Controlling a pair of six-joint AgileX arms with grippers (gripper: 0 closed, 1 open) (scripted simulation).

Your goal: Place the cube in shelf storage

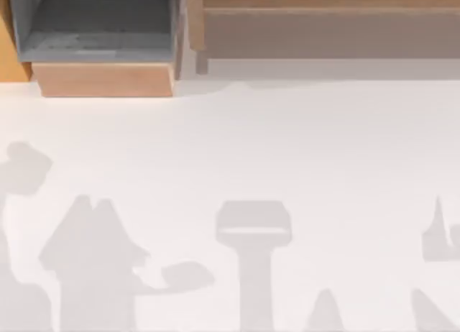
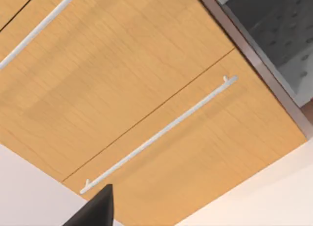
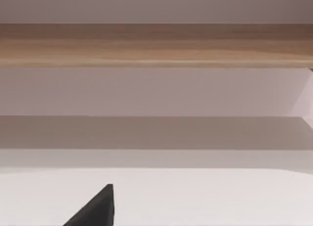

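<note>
Closest in, a dark wedge of the left gripper juts into the left wrist view, and a matching wedge of the right gripper sits in the right wrist view; from these slivers I cannot tell how far open either one is or whether it holds anything. Under them lies the table, smooth, matte and white, and the top view lays soft grey shadows of the arms across its near half. The left wrist view looks at a cabinet front of warm, honey-coloured wood with fine grain, split by thin dark seams and crossed by two slim white bar handles. Past its corner is a grey perforated panel. The top view gives none of that grain, just an orange strip at the far left edge. Beside that strip stands a box-like compartment with grey lining and a pale wooden lip. The shelf storage runs along the table's far edge from the middle to the right, long and low, with a light brown wood edge above a flat brownish-grey face. The right wrist view faces it squarely, with the streaked wood band over shaded grey recesses.
</note>
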